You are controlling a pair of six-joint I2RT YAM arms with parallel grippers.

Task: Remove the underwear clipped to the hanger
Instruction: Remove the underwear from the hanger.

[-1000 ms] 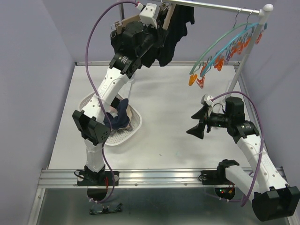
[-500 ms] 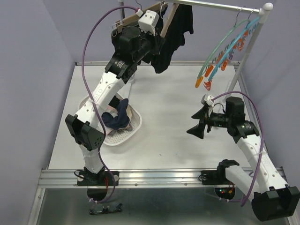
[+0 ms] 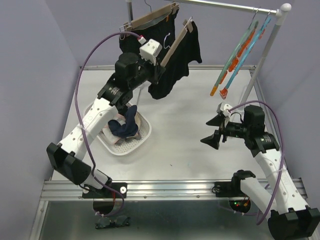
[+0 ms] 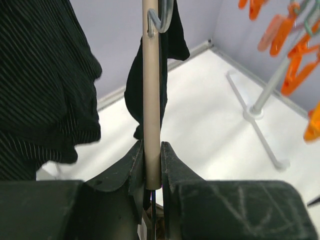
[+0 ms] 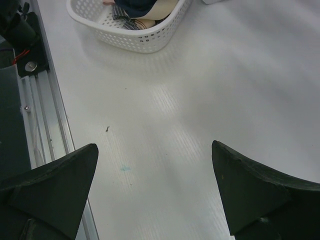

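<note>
A tan bar hanger point(image 3: 176, 36) hangs tilted below the rail with black underwear point(image 3: 172, 67) clipped to it. My left gripper point(image 3: 158, 68) is shut on that hanger's lower end; in the left wrist view the tan hanger bar point(image 4: 151, 75) stands upright, pinched between my left gripper's point(image 4: 151, 150) jaws, with black cloth point(image 4: 172, 42) behind it. A second tan hanger point(image 3: 150, 18) carries more black underwear point(image 4: 47, 90). My right gripper point(image 3: 216, 131) hovers open over bare table, my right gripper point(image 5: 155, 150) holding nothing.
A white basket point(image 3: 143, 136) left of centre holds a navy piece point(image 3: 128, 121) and other cloth; its wall point(image 5: 140, 42) shows in the right wrist view. A teal hanger with orange clips point(image 3: 239, 52) hangs at the rail's point(image 3: 225, 6) right end beside the stand post point(image 3: 261, 57).
My left arm has come down and towards the near side, drawing the tan hanger and its black underwear lower. The clip hanger has swung to the right. The right arm barely moved.
</note>
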